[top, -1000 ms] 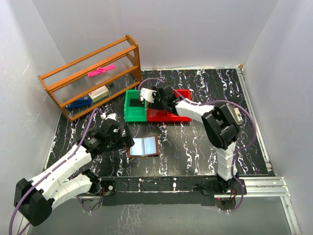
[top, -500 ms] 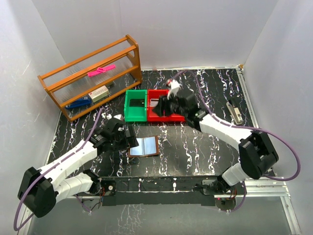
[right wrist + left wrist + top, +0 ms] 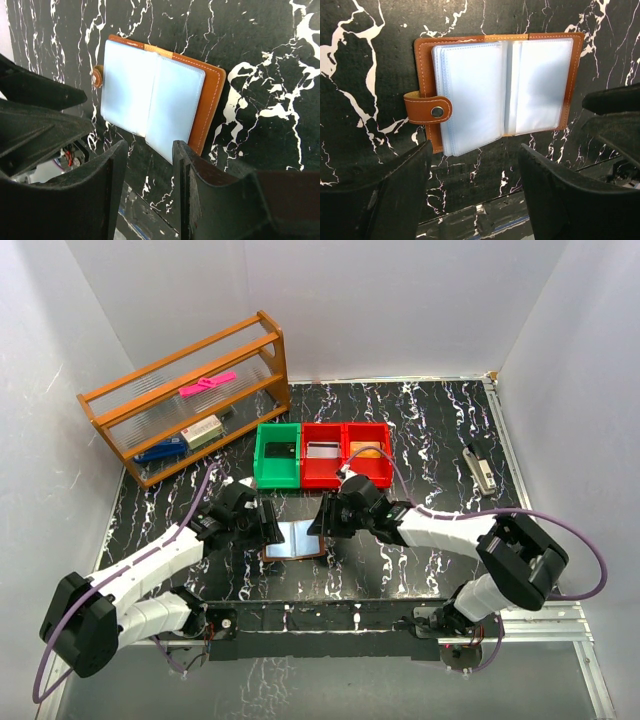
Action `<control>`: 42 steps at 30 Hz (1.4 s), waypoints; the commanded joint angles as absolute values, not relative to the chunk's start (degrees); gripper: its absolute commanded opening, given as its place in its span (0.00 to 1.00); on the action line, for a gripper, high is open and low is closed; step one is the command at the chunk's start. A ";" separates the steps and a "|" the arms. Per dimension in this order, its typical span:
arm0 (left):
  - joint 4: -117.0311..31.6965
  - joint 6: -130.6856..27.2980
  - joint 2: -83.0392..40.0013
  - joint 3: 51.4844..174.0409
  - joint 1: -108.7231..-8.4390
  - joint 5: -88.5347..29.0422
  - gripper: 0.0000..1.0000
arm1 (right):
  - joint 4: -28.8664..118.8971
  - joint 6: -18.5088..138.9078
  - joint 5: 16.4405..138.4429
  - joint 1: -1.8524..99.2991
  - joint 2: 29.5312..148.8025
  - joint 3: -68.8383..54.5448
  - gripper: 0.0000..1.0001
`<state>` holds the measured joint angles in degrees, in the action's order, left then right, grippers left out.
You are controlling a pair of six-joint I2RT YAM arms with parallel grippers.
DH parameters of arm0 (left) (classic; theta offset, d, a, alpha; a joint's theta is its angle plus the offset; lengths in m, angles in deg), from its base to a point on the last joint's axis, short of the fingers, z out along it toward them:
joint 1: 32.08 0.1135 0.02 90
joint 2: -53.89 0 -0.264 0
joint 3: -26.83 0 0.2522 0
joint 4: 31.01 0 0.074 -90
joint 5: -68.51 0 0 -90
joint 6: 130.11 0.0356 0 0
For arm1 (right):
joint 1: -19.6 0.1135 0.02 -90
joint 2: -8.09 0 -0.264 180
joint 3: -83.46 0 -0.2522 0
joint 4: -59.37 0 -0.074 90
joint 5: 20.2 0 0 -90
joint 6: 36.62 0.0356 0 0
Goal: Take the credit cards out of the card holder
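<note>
The card holder [image 3: 293, 539] lies open and flat on the black marbled table, brown rim up and pale blue sleeves [image 3: 470, 95] showing, its snap tab [image 3: 427, 109] at one side. I cannot tell whether a card sits in the sleeves. A silver-grey credit card [image 3: 322, 450] lies in the middle red bin, and a gold-orange one [image 3: 367, 451] in the right red bin. My left gripper [image 3: 264, 526] [image 3: 475, 155] is open just off the holder's left edge. On the holder's right edge my right gripper [image 3: 324, 522] [image 3: 148, 150] is open more narrowly. Neither holds anything.
A green bin [image 3: 261, 454] and two red bins [image 3: 343, 477] stand in a row behind the holder. A wooden rack [image 3: 190, 400] with a pink item stands at the back left. A small stapler-like object [image 3: 482, 468] lies at the right. A metal rail [image 3: 540, 618] runs along the near edge.
My right arm swung from the bins down to the holder's right edge, and its jaws narrowed. My left gripper edged closer to the holder and closed a little.
</note>
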<state>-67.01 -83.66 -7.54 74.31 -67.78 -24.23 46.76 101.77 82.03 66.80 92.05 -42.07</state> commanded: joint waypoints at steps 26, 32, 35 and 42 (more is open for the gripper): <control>-58.29 -80.19 -17.94 68.95 -67.41 -33.35 0.33 | 67.20 112.72 88.97 66.88 103.23 -43.12 0.27; -58.07 -80.39 -17.33 68.65 -67.42 -33.17 0.33 | 70.14 113.69 92.33 66.96 105.55 -40.91 0.29; -58.53 -80.38 -16.94 68.82 -67.41 -32.77 0.33 | 69.67 113.75 92.16 67.05 105.98 -40.41 0.29; -59.82 -80.28 -15.39 69.40 -67.42 -32.11 0.33 | 57.96 109.08 83.89 67.09 103.44 -38.27 0.31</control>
<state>-56.43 -81.02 -16.66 70.42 -67.50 -33.08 63.50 112.19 89.79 66.75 106.02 -41.77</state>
